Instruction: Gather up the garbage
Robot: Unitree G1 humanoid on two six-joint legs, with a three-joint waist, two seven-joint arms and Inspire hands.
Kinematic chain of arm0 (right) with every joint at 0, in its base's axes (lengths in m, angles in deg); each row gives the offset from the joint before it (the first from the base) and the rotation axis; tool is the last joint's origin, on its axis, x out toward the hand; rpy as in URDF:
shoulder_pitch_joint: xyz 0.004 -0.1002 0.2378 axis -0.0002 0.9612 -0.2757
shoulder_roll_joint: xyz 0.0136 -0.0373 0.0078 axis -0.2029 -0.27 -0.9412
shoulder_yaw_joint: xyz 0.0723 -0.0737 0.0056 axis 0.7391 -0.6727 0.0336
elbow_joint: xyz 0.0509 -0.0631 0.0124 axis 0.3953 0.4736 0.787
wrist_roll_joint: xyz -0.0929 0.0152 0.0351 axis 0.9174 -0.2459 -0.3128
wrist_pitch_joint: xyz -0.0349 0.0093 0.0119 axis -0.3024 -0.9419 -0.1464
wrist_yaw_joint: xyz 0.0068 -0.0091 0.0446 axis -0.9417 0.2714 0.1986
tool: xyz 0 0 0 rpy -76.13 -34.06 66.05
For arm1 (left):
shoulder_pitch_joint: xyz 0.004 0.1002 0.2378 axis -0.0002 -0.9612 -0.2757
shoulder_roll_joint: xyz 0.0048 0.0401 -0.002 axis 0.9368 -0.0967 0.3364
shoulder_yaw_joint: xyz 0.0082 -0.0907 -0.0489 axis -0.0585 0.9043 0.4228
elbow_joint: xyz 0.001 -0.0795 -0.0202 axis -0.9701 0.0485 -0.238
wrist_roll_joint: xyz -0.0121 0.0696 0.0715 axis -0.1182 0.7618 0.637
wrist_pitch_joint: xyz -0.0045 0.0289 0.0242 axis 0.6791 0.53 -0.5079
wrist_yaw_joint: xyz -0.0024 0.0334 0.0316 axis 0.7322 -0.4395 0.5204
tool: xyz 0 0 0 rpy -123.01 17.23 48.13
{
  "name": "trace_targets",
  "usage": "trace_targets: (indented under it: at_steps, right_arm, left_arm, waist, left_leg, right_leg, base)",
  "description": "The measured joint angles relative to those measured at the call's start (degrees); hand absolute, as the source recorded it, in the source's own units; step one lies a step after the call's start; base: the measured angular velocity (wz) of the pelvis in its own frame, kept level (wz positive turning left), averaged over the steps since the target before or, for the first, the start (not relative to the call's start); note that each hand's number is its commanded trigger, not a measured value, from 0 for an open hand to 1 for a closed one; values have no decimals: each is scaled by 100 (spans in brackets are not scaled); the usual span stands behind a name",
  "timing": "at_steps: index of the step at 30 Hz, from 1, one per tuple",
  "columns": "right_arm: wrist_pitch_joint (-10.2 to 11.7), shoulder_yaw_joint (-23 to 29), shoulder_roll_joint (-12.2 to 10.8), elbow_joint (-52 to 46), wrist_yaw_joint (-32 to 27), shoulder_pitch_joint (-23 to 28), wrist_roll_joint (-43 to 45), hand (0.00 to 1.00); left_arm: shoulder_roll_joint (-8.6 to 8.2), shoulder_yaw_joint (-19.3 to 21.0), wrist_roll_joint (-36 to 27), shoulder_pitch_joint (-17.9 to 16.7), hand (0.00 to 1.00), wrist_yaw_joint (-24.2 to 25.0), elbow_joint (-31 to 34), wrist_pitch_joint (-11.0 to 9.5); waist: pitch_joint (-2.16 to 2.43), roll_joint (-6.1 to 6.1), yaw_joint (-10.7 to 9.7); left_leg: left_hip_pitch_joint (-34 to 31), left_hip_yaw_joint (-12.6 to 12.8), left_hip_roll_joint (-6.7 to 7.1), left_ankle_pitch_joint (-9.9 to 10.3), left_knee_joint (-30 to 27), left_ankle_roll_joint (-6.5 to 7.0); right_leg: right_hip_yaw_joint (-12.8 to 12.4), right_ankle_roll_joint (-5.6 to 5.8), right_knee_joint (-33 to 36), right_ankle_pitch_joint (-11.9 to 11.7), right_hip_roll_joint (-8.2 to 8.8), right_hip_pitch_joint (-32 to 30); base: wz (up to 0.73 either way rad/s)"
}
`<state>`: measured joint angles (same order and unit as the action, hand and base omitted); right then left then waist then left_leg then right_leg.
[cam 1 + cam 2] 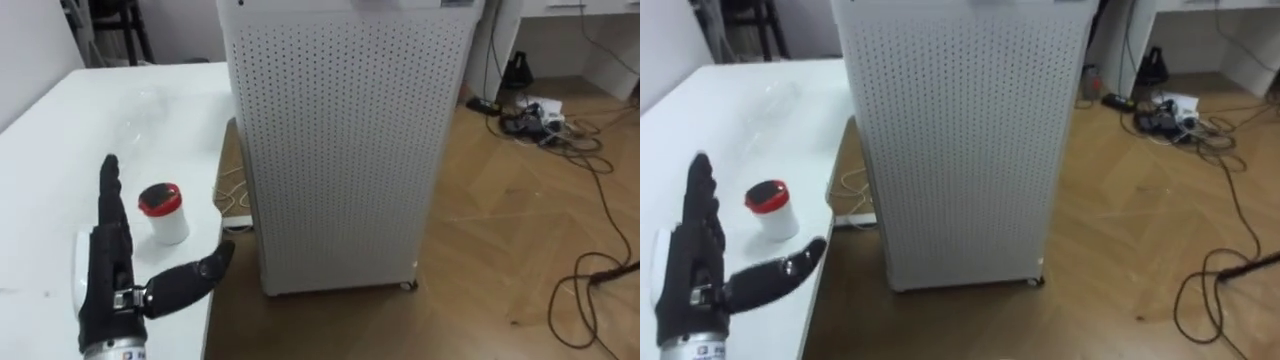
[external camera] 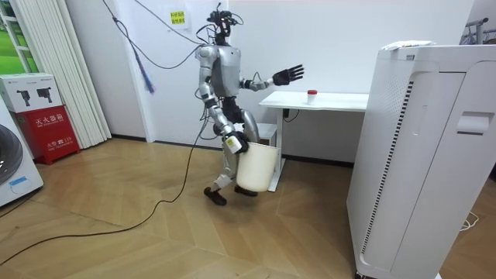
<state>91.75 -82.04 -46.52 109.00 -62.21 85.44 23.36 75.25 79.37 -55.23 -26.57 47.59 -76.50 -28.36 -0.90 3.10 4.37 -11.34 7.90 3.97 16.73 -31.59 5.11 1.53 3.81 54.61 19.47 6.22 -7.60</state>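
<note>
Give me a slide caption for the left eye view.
Open left robot hand hovers beside a red-lidded jar on the white table.

Cut off, faint, or too small

The left hand [image 1: 108,272] is cut off at the wrist by the lower edge. The perforated white cabinet [image 1: 340,140] loses its top to the upper edge. A clear object [image 1: 140,105] on the surface [image 1: 50,170] is too faint to name. In the room view, how the right hand [image 2: 232,143] meets the white bucket [image 2: 256,167] is too small to tell.
</note>
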Motion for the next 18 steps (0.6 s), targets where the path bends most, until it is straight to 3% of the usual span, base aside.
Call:
trace_targets:
  at_steps: [1,2,3,4,6,7,8,9,10,11,12,13,14,15,18]
  right_arm:
    - [0,0,22,7,16,-10,-8,100]
    - [1,4,65,-9,45,-5,-15,100]
    - [1,16,75,-17,95,-36,-14,100]
    - [2,15,73,-23,121,-50,-14,100]
    - [10,12,71,-31,169,-21,-9,100]
    - [12,11,70,-29,170,-16,-10,100]
    - [16,25,80,-32,165,1,-8,100]
    - [25,54,79,-40,159,-2,-13,100]
    - [22,45,83,-34,168,-39,-4,100]
    - [26,51,58,-21,163,-71,-27,100]
    - [32,69,69,-9,174,-35,-63,100]
    - [32,108,91,3,185,-24,-82,100]
    - [24,169,97,42,201,-23,-80,100]
    - [11,155,72,60,223,-29,-29,100]
    - [12,162,61,31,318,-38,151,100]
  left_arm:
    - [-5,-7,36,12,0,-16,-1,-4]
    - [-7,-17,85,14,0,-63,-1,-11]
    - [-7,24,69,14,0,-112,-3,-11]
    - [-7,64,64,14,0,-120,-9,-12]
    - [25,115,56,6,0,-127,-13,-11]
    - [66,123,61,-24,0,-184,-13,-11]
    - [43,117,80,-96,0,-205,-51,-6]
    - [50,132,165,-151,0,-231,-49,-8]
    - [53,151,188,-154,0,-236,-54,-6]
    - [78,161,189,-166,0,-229,-55,-5]
    - [69,138,191,-174,0,-213,-40,-2]
    - [65,119,220,-170,0,-209,-1,3]
    - [75,120,333,-193,0,-230,70,7]
    - [99,154,406,-275,0,-279,79,16]
    - [118,216,475,-431,0,-365,81,64]
  waist:
    - [-7,-50,6]
    - [-17,-156,67]
    - [-30,-211,131]
    - [-42,-236,150]
    - [-31,-217,138]
    - [-18,-131,86]
    - [35,-179,14]
    - [64,-172,36]
    - [53,-176,55]
    - [-2,-114,40]
    - [6,-42,-20]
    - [14,-33,-29]
    - [35,-1,26]
    - [64,42,121]
    - [55,38,219]
  left_leg:
    - [52,-27,-6,33,31,18]
    - [161,-77,-38,66,153,30]
    - [250,-125,-60,64,325,28]
    - [282,-194,-70,55,387,18]
    - [362,-298,-105,46,487,0]
    - [409,-348,-73,50,512,-9]
    - [453,-512,-100,62,531,-64]
    - [516,-575,-143,18,621,-135]
    - [491,-590,-150,8,562,-156]
    - [308,-584,-187,-41,251,-293]
    - [170,-617,-132,-126,648,-345]
    - [47,-666,-144,-280,938,-387]
    - [-98,-533,-211,-733,1062,-173]
    - [19,-478,-208,-746,1159,-149]
    - [293,-519,-171,-744,1333,-149]
  right_leg:
    - [49,9,135,-172,14,-75]
    - [149,-1,223,-150,41,-246]
    - [243,-85,66,105,68,-483]
    - [279,-102,-148,188,51,-573]
    - [378,-134,-1246,211,52,-709]
    - [417,-156,-2117,-91,58,-737]
    - [510,-273,-2316,-428,47,-654]
    - [527,-324,-2626,-474,-46,-427]
    - [513,-359,-2756,-527,-79,-312]
    - [275,-346,-3041,-586,-131,-54]
    - [-74,-294,-3281,-617,-162,156]
    - [-175,-284,-3345,-613,-176,192]
    - [-159,-210,-3397,-571,-188,217]
    - [-38,-152,-3563,-611,-174,315]
    - [285,-138,-4138,-787,-191,703]
  base:
    - [-9]
    - [-28]
    - [-27]
    - [-6]
    - [17]
    - [44]
    - [36]
    - [23]
    - [9]
    - [46]
    - [62]
    - [56]
    - [19]
    - [6]
    - [-7]
